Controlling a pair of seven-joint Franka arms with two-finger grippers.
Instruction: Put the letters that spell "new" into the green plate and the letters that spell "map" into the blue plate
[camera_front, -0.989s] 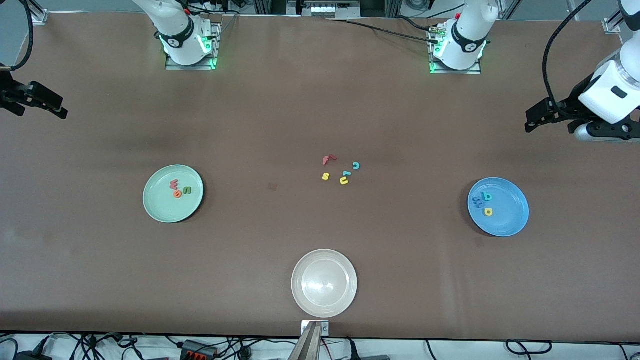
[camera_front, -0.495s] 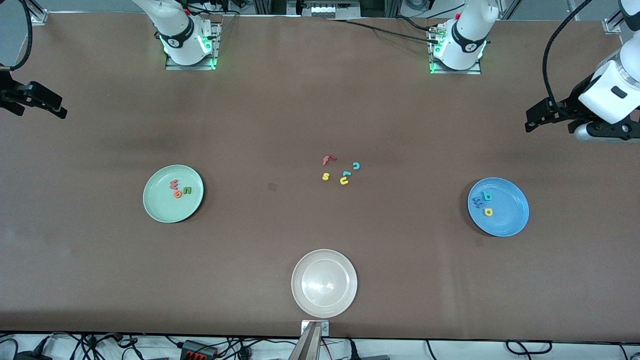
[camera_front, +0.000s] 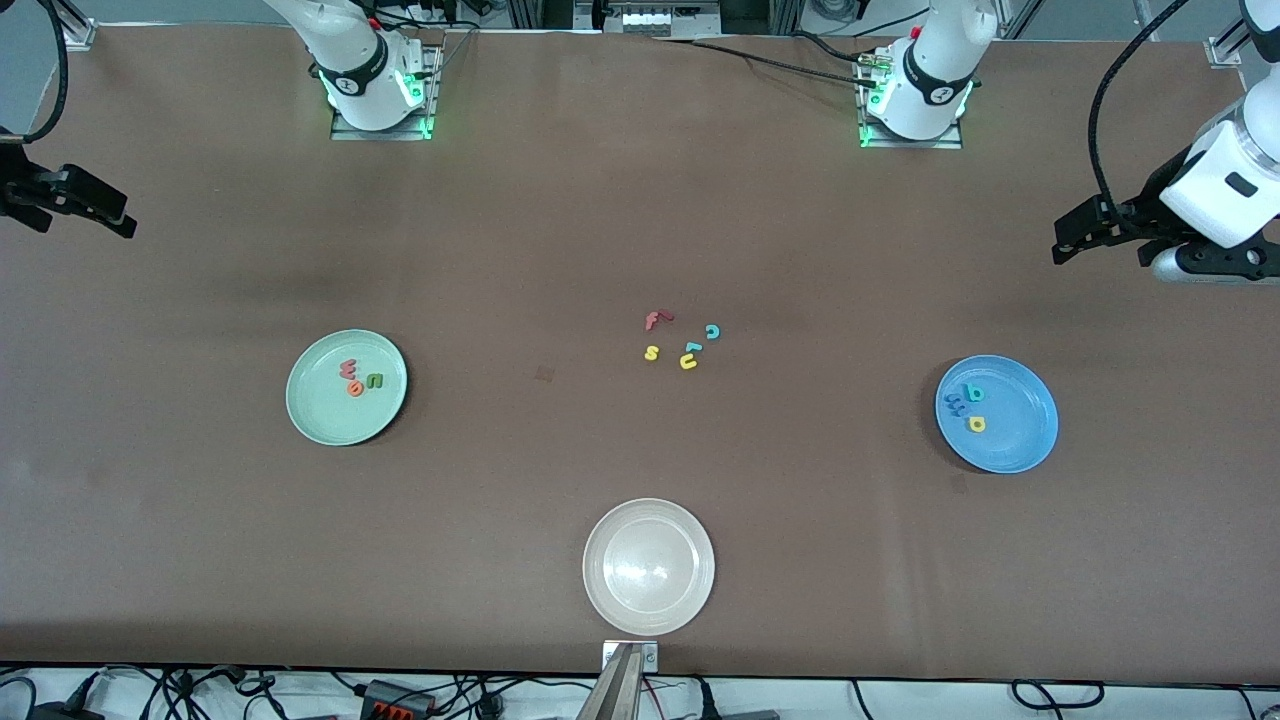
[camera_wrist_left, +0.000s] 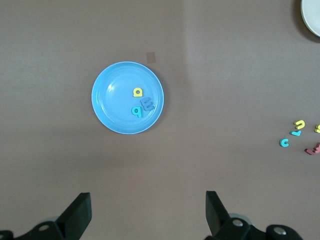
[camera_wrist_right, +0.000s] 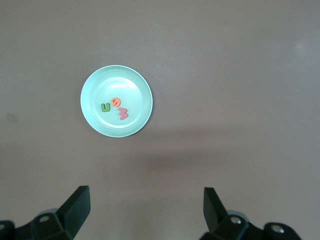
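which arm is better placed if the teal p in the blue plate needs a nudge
Left. The open left gripper hangs at the round bright blue plate's end of the table, the teal p lying there; the open right gripper hangs at the mint-green plate's end.

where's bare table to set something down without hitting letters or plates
Bare brown table lies between the arm bases and the loose letter cluster, and between the round mint-green plate and round cream-white plate. It is crowded at that cluster and inside the round blue plate.

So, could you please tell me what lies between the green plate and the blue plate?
In the front view, a small cluster of loose letters lies on the table between the green plate and the blue plate; the remaining stretch is bare.
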